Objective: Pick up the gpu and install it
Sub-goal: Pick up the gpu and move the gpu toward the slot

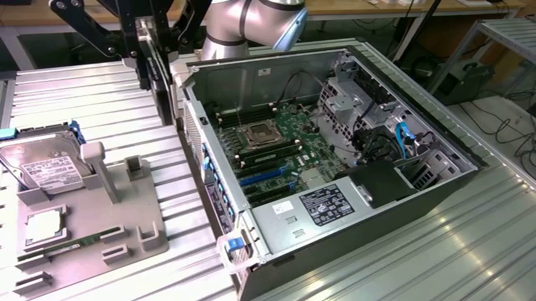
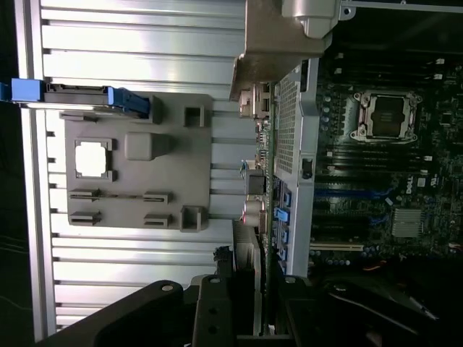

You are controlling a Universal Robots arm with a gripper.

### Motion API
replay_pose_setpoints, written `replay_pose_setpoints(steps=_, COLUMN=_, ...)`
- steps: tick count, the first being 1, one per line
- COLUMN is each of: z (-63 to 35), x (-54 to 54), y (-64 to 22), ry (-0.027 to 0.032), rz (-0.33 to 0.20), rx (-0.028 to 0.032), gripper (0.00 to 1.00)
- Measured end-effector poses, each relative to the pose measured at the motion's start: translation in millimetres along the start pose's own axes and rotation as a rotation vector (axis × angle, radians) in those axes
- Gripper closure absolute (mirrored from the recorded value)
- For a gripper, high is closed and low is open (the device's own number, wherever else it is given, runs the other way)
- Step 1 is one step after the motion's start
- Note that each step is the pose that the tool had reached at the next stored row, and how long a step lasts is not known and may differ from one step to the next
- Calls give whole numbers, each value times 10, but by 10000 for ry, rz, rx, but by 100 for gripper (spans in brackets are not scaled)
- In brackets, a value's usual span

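Hard drive [image 1: 42, 164] at the exterior view's left, grey holder plate [image 1: 125, 226] beside it, my gripper [image 1: 157, 50] clamped narrow on the gpu [image 1: 160, 94] (edge-on, hanging upright), above the slatted table [image 1: 92, 100], just beside the open computer case [image 1: 335, 157]

Claw [image 1: 157, 50] aloft, nose down (jaws in narrow grip)

From here the gpu [image 2: 246, 246] has its held end hidden between the jaws, and the gripper [image 2: 251, 293] body is cut off by the frame edge.
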State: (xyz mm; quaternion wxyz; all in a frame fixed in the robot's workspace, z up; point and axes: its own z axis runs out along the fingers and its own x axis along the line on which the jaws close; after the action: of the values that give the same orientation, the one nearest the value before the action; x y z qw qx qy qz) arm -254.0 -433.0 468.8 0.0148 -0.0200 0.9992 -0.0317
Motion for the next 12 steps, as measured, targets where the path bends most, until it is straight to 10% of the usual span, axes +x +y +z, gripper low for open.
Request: replay_pose_setpoints(steps=12, z=7, x=-150, y=-6, ry=0, rz=0, rx=0, gripper=72)
